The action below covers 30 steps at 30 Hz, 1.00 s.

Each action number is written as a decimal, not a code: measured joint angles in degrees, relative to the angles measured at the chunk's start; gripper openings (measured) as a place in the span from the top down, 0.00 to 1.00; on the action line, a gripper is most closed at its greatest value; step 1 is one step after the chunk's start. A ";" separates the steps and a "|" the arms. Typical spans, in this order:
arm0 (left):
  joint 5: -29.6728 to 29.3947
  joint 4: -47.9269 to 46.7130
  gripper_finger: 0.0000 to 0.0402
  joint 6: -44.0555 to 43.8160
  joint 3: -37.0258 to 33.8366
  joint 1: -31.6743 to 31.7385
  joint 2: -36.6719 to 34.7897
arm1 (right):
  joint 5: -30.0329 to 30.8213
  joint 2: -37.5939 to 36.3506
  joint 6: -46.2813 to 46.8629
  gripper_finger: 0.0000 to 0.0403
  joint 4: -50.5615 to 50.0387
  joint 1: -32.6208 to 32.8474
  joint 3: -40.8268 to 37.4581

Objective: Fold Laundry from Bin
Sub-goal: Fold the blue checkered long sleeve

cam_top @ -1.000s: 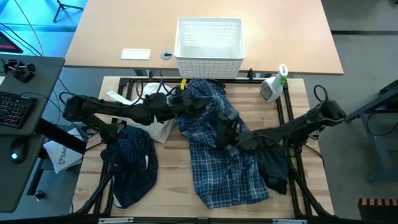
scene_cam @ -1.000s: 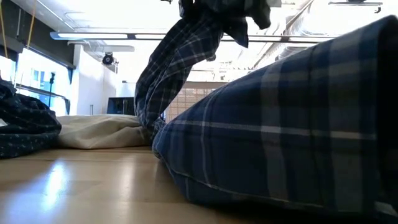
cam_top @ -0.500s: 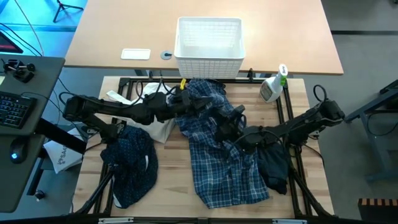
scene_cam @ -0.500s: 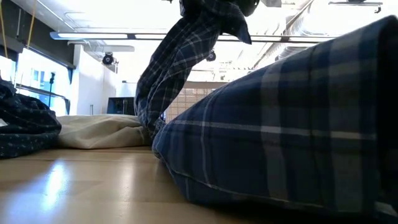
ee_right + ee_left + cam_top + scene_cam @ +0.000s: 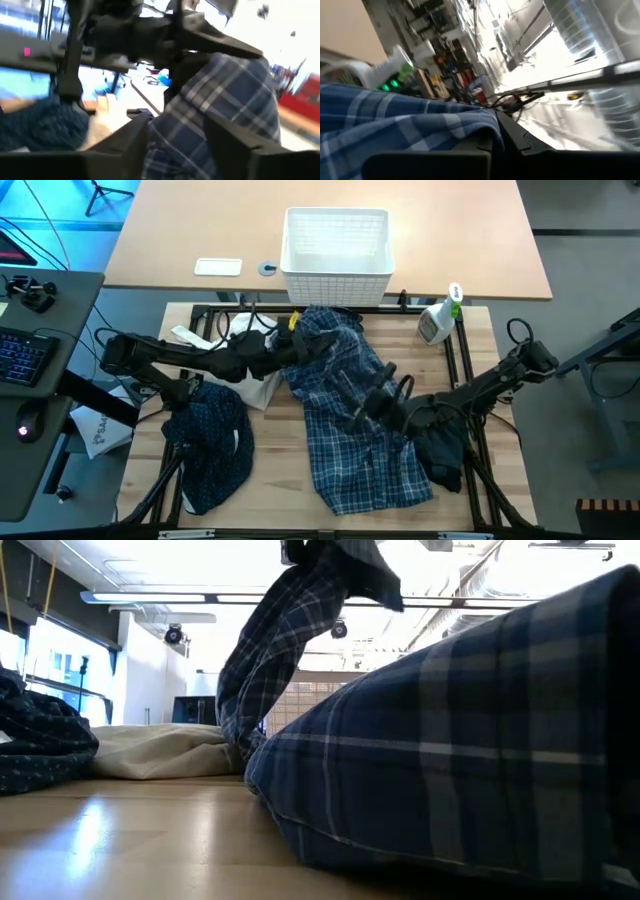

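Our left end effector (image 5: 300,345) was clamped shut on the blue-and-white plaid shirt (image 5: 350,430), pinching it near the collar end and holding that end lifted off the surface (image 5: 270,470); we judged this was to let the cloth hang and open out for folding. In the low view the raised part of the shirt (image 5: 290,650) hung down in a twisted column while the rest lay heaped in front of the camera. Our right end effector (image 5: 385,395) stood over the middle of the same shirt with its fingers parted, plaid cloth between them in its wrist view (image 5: 220,110), but we could not tell whether it had a grip; we took it to be seeking a second hold. A navy dotted shirt (image 5: 210,445) lay bunched on the left, beside a cream cloth bag (image 5: 258,385). A plain dark piece (image 5: 440,445) lay under the right arm. The white bin (image 5: 336,242) sat beyond, looking emptied.
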 joint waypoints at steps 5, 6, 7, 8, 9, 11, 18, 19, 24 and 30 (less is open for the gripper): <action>-4.94 0.00 1.00 7.81 0.00 -1.66 0.01 | 0.02 -0.06 10.27 0.26 -0.57 -1.59 0.01; -5.09 -0.08 1.00 9.15 0.00 -1.89 0.01 | 0.31 -0.06 11.27 0.23 -0.86 -2.15 0.00; -5.07 -0.16 1.00 10.49 0.00 -2.01 0.01 | 0.58 -0.06 11.90 0.21 -1.16 -2.69 0.00; -4.93 -0.17 1.00 11.76 0.00 -2.18 0.01 | 0.48 -0.06 12.10 0.19 -1.32 -3.29 0.00; -4.85 -0.16 1.00 13.00 0.00 -2.32 0.01 | -0.45 -0.06 12.05 0.18 -1.30 -3.91 0.00; -4.85 -0.16 1.00 15.95 0.00 -2.65 0.01 | -5.37 -0.06 12.39 0.17 -1.26 -5.30 0.02; -1.90 -2.43 1.00 22.83 0.00 -3.00 0.01 | -11.57 -0.06 22.52 0.24 -3.79 -8.72 0.02; -1.38 -2.77 1.00 22.84 0.00 -3.00 0.01 | -11.50 -0.06 23.42 0.26 -3.77 -8.98 0.02; -0.33 -4.72 1.00 22.95 0.00 -3.22 0.01 | -6.72 -0.06 21.79 0.40 -3.86 -9.44 0.02; 1.08 -6.90 1.00 22.93 0.00 -3.26 0.01 | -8.44 -0.06 17.75 0.69 -3.45 -9.33 0.02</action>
